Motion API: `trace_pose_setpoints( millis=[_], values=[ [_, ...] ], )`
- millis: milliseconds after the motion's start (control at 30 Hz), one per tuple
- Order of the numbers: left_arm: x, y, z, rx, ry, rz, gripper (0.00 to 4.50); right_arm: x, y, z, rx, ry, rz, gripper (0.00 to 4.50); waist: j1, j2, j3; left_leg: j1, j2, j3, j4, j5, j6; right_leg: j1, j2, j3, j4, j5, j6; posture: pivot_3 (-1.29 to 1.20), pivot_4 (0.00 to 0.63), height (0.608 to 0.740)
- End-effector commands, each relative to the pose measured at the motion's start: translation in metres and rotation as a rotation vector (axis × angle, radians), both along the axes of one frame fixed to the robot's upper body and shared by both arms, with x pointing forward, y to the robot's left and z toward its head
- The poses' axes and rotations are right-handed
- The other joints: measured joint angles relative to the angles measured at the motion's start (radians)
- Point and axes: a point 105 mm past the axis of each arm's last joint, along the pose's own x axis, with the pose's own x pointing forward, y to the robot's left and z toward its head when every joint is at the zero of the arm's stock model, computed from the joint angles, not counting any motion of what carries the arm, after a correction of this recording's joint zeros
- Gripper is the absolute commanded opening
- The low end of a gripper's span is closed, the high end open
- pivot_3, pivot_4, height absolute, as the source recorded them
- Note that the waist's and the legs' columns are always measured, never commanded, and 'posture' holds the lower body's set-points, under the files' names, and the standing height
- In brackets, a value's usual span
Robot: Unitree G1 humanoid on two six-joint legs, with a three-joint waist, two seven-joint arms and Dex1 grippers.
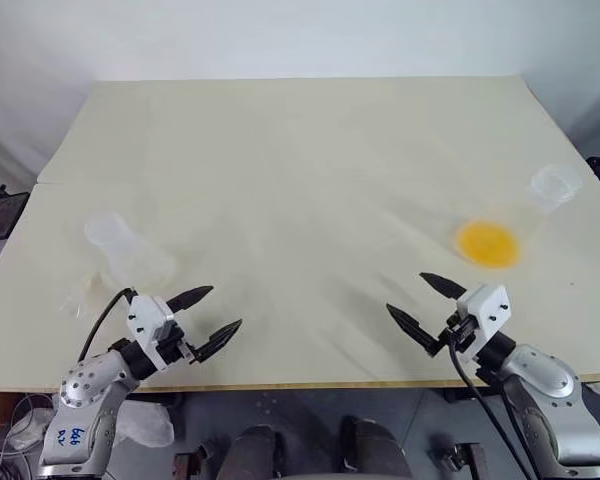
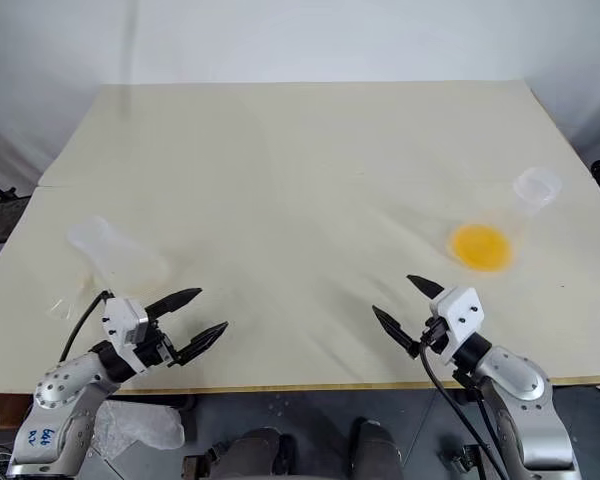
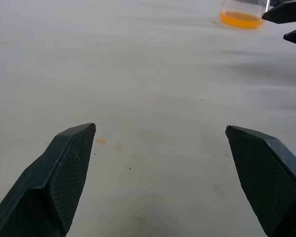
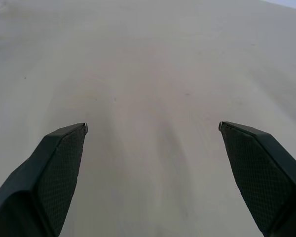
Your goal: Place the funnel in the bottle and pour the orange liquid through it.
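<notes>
Left gripper [image 1: 205,315]: we see its two black fingers spread wide, with nothing between them; it hangs over the near left part of the table, pointing toward the middle.
Right gripper [image 1: 421,302]: we see its fingers spread wide too, holding nothing; it hangs over the near right part of the table, pointing inward toward the left one.
Grippers together: we see them well apart, with bare tabletop between them.
Table [image 1: 300,160]: we see a pale cream top, broad and mostly bare, with a seam running in from its left edge.
Bottle [image 1: 125,250]: we see a clear flask-shaped bottle at the left side of the table, just beyond the left gripper and apart from it; from the head views it looks tilted, its neck toward the far left, though we cannot tell for sure whether it stands or lies.
Funnel [image 1: 72,303]: we make out a small, nearly see-through piece close to the bottle's base, near the table's left edge; its shape is too faint for us to say more.
Flask [image 1: 540,205]: we see a second clear flask at the right side, its rimmed neck toward the far right, beyond the right gripper and apart from it.
Orange liquid [image 1: 488,243]: we see it as a vivid round patch in the flask's wide base; in the left wrist view it shows as a low orange band [image 3: 241,19] beside the right gripper's fingertips [image 3: 286,12].
</notes>
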Motion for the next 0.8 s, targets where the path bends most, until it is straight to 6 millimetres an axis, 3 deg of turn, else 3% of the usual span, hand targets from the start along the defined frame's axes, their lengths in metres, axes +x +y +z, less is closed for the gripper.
trace_pose_setpoints(
  millis=[33,367,633,800],
  values=[
    [0.0,0.001,0.016,-0.004,-0.076,0.009,4.5,-0.001,0.002,0.008,0.014,-0.038,0.003,4.47,0.0,0.0,0.0,0.0,0.0,0.0,0.0,0.0,0.0,0.0,0.0,0.0,0.0,0.0,0.0,0.0,0.15,0.74],
    [-0.002,0.005,0.022,-0.032,-0.052,0.101,4.5,0.004,0.008,0.006,0.019,-0.03,0.046,4.47,-0.002,0.0,0.0,0.0,0.0,0.0,0.0,0.0,0.0,0.0,0.0,0.0,0.0,0.0,0.0,0.0,0.15,0.74],
    [-0.046,0.063,0.033,-0.048,-0.04,0.327,4.5,0.018,0.015,0.007,0.019,-0.013,0.136,4.47,-0.008,-0.002,-0.001,0.0,0.002,0.0,0.0,-0.001,-0.001,0.0,0.001,0.001,0.0,0.0,0.0,0.0,0.15,0.74],
    [-0.062,0.1,0.042,-0.057,-0.041,0.507,4.5,0.029,0.018,0.011,0.021,-0.022,0.166,4.47,0.001,-0.003,-0.001,0.0,0.001,0.0,0.002,-0.001,0.0,0.0,0.001,0.004,-0.001,0.0,0.0,0.0,0.15,0.74]
  ],
)
